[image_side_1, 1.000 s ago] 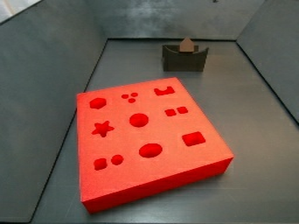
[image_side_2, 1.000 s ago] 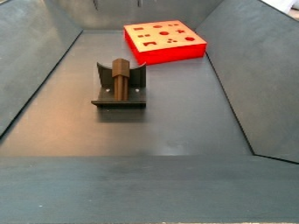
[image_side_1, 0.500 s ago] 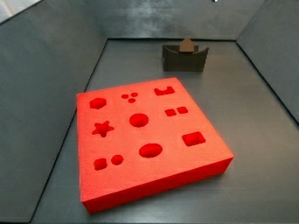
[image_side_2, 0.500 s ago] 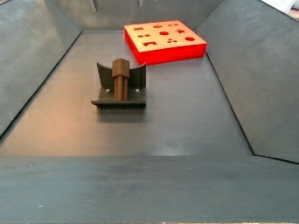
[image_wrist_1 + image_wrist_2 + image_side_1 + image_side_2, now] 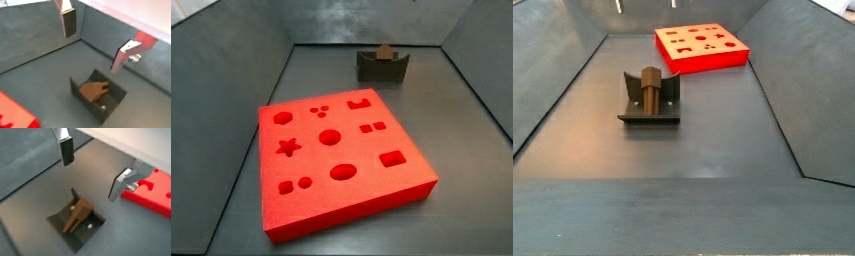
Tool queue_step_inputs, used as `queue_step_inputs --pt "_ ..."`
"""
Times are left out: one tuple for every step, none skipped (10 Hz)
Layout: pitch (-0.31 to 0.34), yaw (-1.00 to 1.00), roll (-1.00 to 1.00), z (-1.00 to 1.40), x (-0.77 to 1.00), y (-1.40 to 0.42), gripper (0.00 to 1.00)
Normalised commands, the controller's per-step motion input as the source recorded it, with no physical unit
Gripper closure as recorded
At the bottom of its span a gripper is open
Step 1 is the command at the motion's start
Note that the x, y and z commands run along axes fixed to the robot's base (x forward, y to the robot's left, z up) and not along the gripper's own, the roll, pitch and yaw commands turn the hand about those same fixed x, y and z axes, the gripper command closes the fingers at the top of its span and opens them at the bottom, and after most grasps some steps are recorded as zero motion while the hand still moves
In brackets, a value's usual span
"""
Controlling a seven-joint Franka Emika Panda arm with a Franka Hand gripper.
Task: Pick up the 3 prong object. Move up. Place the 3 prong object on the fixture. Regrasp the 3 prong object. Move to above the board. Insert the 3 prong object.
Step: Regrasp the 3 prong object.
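Note:
The 3 prong object (image 5: 649, 85), a small reddish-brown block, rests in the notch of the dark fixture (image 5: 648, 116) on the grey floor. It also shows at the far end of the bin (image 5: 385, 51), in the fixture (image 5: 372, 68). In both wrist views my gripper (image 5: 92, 53) (image 5: 91, 182) hangs open high above the piece (image 5: 93, 90) (image 5: 77, 215) and the fixture (image 5: 112, 104) (image 5: 61, 221). Nothing is between its fingers (image 5: 67, 153). The red board (image 5: 338, 160) (image 5: 703, 45) lies apart from the fixture, with its cut-outs facing up.
Sloping grey walls enclose the floor on all sides (image 5: 553, 90). An edge of the board shows in both wrist views (image 5: 13, 112) (image 5: 150, 195). Bare grey floor lies between fixture and board (image 5: 714, 120).

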Motion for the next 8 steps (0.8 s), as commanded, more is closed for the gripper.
queue_step_inputs --pt "0.017 0.03 1.0 0.01 0.01 -0.02 0.0" --pt "0.026 0.03 1.0 -0.01 0.03 -0.02 0.0" --pt "0.034 0.03 1.0 -0.02 0.04 -0.03 0.0" --pt "0.048 0.04 1.0 -0.01 0.06 -0.03 0.0" --pt "0.057 0.04 1.0 -0.01 0.06 -0.03 0.0" --pt "0.074 0.05 1.0 -0.02 0.08 -0.03 0.0" --pt "0.101 0.06 1.0 -0.02 0.09 -0.04 0.0" --pt "0.136 0.08 1.0 -0.02 0.11 -0.04 0.0"
